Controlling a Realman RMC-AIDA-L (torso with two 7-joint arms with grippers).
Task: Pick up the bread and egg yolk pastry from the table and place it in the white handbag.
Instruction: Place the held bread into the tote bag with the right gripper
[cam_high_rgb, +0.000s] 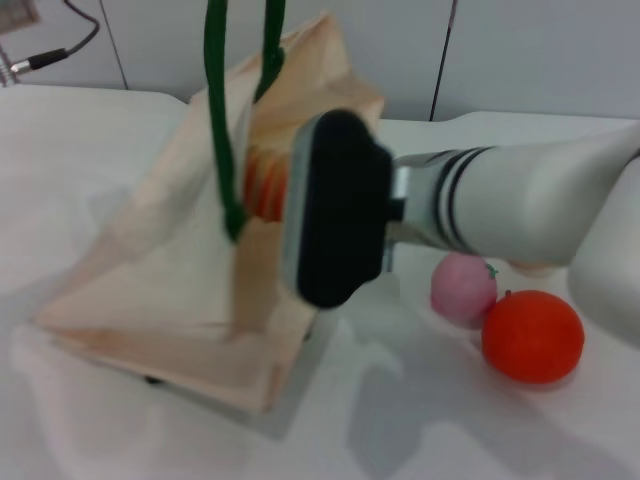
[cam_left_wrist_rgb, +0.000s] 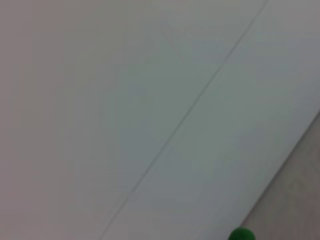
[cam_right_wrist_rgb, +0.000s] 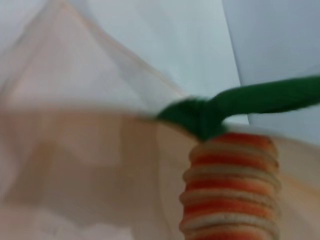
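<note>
- Cream-beige fabric of the white handbag (cam_high_rgb: 190, 290) fills the centre-left of the head view, its dark green handles (cam_high_rgb: 218, 120) pulled up out of the top edge.
- Right gripper (cam_high_rgb: 285, 195) reaches in from the right, its black wrist block at frame centre, against the bag's mouth.
- Striped bread (cam_high_rgb: 263, 185) shows as an orange-and-cream patch just left of that block; the right wrist view shows the loaf (cam_right_wrist_rgb: 231, 187) beside a green handle (cam_right_wrist_rgb: 240, 102), bag cloth behind.
- Whether the fingers clamp the bread cannot be told.
- Pink ball (cam_high_rgb: 463, 288) and orange ball (cam_high_rgb: 532, 336) touch each other on the white table (cam_high_rgb: 420, 420), lower right.
- Left gripper is out of sight.
</note>
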